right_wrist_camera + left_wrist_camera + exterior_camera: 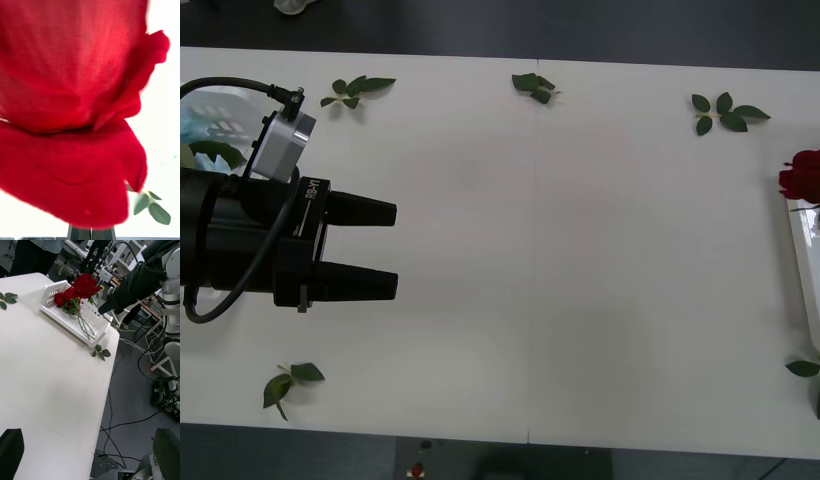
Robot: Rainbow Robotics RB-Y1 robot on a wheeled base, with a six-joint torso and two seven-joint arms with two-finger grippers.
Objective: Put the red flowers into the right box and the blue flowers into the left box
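My right gripper (pixel 103 307) is shut on a red flower (pixel 87 284) and holds it just above the right box (pixel 56 313), a white tray at the table's right end. More red flowers (pixel 62 298) lie in that box. Up close, the held red flower (pixel 75 112) hangs in front of the shut fingers (pixel 80 233). At the table's right edge I see a red flower (pixel 802 172) and the right box (pixel 802 255). My left gripper (pixel 395 250) hovers open and empty over the table's left side. Behind it, blue flowers (pixel 192 125) lie in the left box (pixel 235 97).
Loose green leaf sprigs lie on the white table: along the far edge (pixel 358 90) (pixel 533 87) (pixel 725 112), near the front left (pixel 290 382) and at the right edge (pixel 802 368). Beyond the table's front edge is floor with cables (pixel 123 420).
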